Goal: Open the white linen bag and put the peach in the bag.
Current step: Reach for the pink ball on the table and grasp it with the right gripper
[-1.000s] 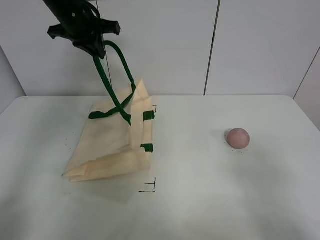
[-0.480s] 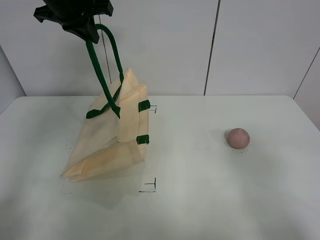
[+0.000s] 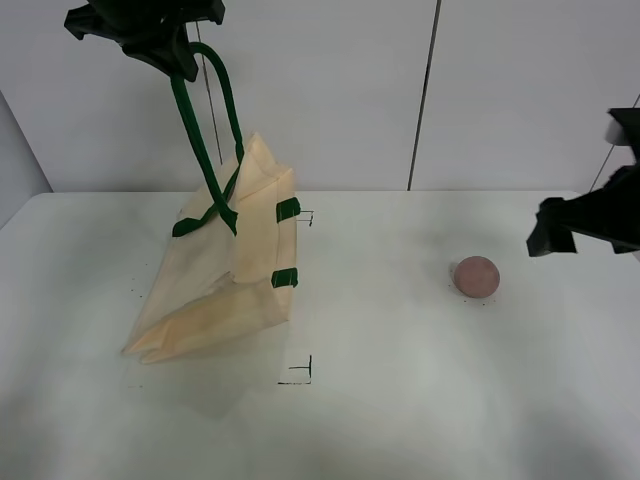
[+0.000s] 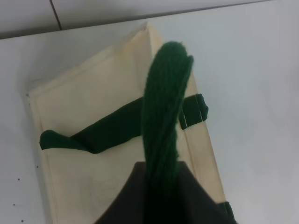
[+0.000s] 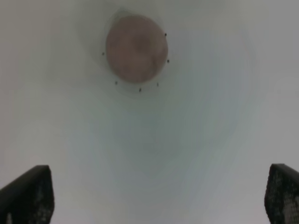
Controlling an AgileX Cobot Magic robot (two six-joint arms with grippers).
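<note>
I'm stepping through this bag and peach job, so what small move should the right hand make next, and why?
Probably ease the right hand down and forward over the peach. It is open, and the peach lies on the table ahead of its fingers, untouched, while the left hand holds the white linen bag up by one green strap.

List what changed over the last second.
The left gripper, shut on the dark green strap handle, rose and moved left, pulling the rim of the cream cloth tote bag higher so it stands more upright. The right gripper, open, came into view over the white table near the small round pinkish-red peach. The peach stayed put, and so did the bag's base.
</note>
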